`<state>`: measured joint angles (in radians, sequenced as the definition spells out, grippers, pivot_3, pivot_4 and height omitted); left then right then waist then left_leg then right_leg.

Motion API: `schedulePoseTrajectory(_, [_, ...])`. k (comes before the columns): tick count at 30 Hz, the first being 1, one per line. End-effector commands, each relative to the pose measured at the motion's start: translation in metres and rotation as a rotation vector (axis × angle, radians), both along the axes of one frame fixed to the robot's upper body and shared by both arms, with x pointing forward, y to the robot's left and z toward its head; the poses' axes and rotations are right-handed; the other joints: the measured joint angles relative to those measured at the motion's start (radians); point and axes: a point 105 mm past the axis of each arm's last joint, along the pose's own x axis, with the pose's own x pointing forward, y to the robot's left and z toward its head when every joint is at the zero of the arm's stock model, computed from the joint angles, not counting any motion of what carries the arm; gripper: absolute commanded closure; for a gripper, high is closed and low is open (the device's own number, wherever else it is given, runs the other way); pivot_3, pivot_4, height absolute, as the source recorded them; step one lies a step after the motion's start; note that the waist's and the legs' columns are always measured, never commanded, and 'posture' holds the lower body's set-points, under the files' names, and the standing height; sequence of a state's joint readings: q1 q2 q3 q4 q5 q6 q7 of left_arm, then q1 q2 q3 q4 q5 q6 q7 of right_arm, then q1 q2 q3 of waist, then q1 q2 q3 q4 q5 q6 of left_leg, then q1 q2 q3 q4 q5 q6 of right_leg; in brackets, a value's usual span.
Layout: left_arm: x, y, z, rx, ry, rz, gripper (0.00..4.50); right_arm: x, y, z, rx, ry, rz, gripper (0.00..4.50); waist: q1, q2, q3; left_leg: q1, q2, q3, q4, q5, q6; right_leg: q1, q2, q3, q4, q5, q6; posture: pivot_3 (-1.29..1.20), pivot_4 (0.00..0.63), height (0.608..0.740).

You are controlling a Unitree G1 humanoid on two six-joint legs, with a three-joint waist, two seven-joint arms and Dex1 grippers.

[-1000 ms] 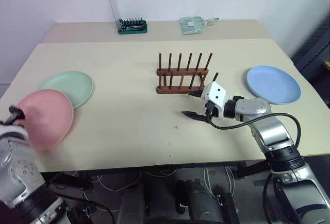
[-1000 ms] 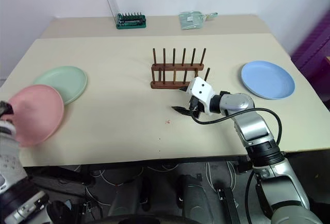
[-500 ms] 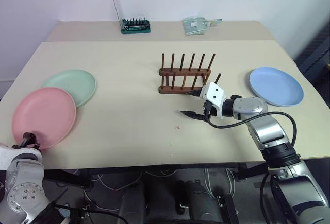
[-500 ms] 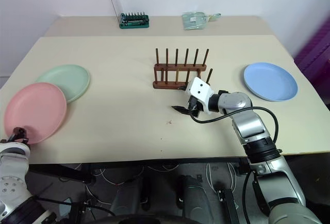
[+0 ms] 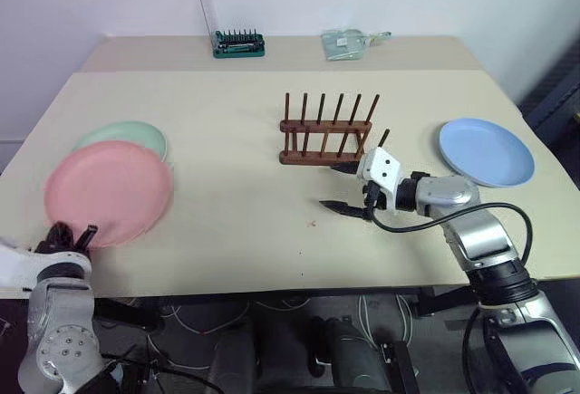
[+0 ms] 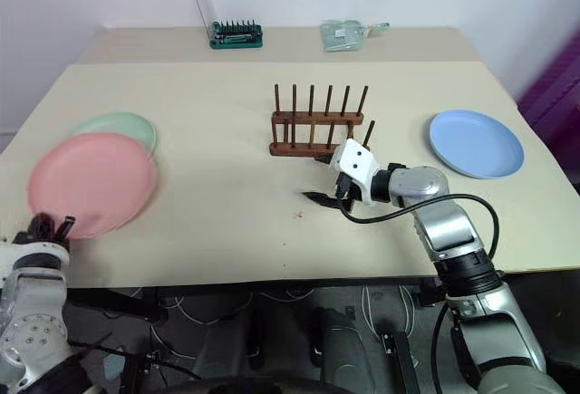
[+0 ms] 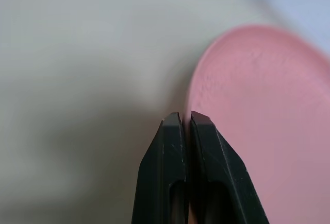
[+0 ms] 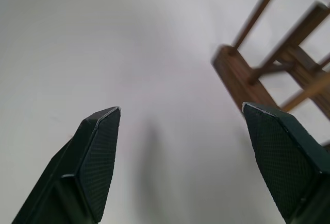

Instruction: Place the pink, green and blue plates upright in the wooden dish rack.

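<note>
The pink plate [image 5: 110,192] sits far to the left of the wooden dish rack [image 5: 326,129], its near rim pinched in the left gripper [image 7: 185,123], whose fingers are closed tight on it. It overlaps the green plate [image 5: 122,132] behind it. The blue plate [image 5: 486,151] lies flat well right of the rack. The right gripper [image 5: 342,186] hovers just in front of the rack, jaws spread wide, holding nothing.
</note>
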<state>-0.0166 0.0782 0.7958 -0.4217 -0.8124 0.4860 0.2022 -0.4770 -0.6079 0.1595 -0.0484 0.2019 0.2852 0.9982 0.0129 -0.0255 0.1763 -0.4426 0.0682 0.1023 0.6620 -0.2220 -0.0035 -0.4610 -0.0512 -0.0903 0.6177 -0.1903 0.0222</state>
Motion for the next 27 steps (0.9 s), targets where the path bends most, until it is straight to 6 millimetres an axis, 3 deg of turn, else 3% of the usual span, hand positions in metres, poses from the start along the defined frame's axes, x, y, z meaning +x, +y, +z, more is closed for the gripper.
schedulePoseTrajectory(1, [0.016, -0.020, 0.056, 0.162, -0.149, -0.095, 4.50, -0.006, 0.009, 0.031, 0.031, -0.111, 0.055, 0.02, -0.001, 0.000, 0.000, 0.000, 0.000, 0.000, 0.000, 0.000, 0.000, 0.000, 0.000, 0.000, -0.001, 0.000, 0.000, 0.00, 0.150, 0.730])
schedulePoseTrajectory(4, [0.043, -0.042, 0.090, 0.285, -0.181, -0.180, 4.50, 0.002, 0.022, 0.052, -0.011, -0.331, 0.046, 0.02, -0.001, 0.000, 0.000, 0.000, -0.001, 0.000, 0.000, 0.000, 0.000, 0.000, 0.003, 0.000, -0.001, 0.000, 0.000, 0.00, 0.150, 0.730])
schedulePoseTrajectory(7, [0.081, -0.081, 0.129, 0.393, -0.221, -0.292, 4.50, 0.007, 0.047, 0.067, -0.063, -0.533, 0.085, 0.02, 0.001, 0.000, 0.000, 0.000, -0.001, 0.001, 0.000, 0.000, 0.000, 0.000, 0.003, -0.001, -0.001, 0.001, 0.001, 0.00, 0.150, 0.730])
schedulePoseTrajectory(11, [0.112, -0.121, 0.157, 0.492, -0.198, -0.359, 4.50, 0.018, 0.072, 0.093, -0.099, -0.772, 0.072, 0.02, -0.001, 0.000, 0.000, -0.001, -0.002, 0.002, 0.000, 0.001, 0.002, 0.001, 0.004, 0.000, -0.002, 0.002, 0.002, 0.00, 0.150, 0.730])
schedulePoseTrajectory(17, [0.123, -0.175, 0.178, 0.530, -0.223, -0.484, 4.50, 0.032, 0.089, 0.103, -0.221, -1.033, 0.023, 0.02, -0.003, 0.000, 0.001, -0.001, -0.003, 0.006, -0.002, 0.002, 0.003, 0.000, 0.004, 0.001, -0.002, 0.005, 0.005, 0.00, 0.150, 0.730])
schedulePoseTrajectory(24, [0.120, -0.188, 0.179, 0.497, -0.242, -0.538, 4.50, 0.042, 0.097, 0.100, -0.266, -1.111, 0.016, 0.02, -0.008, 0.000, 0.001, -0.001, -0.003, 0.006, -0.002, 0.002, 0.003, 0.000, 0.005, 0.001, -0.001, 0.006, 0.004, 0.00, 0.150, 0.730])
schedulePoseTrajectory(27, [0.119, -0.187, 0.176, 0.492, -0.231, -0.536, 4.50, 0.046, 0.096, 0.098, -0.301, -1.139, 0.012, 1.35, -0.008, 0.000, 0.001, -0.001, -0.003, 0.006, -0.002, 0.002, 0.003, 0.000, 0.005, 0.002, -0.001, 0.006, 0.004, 0.00, 0.150, 0.730])
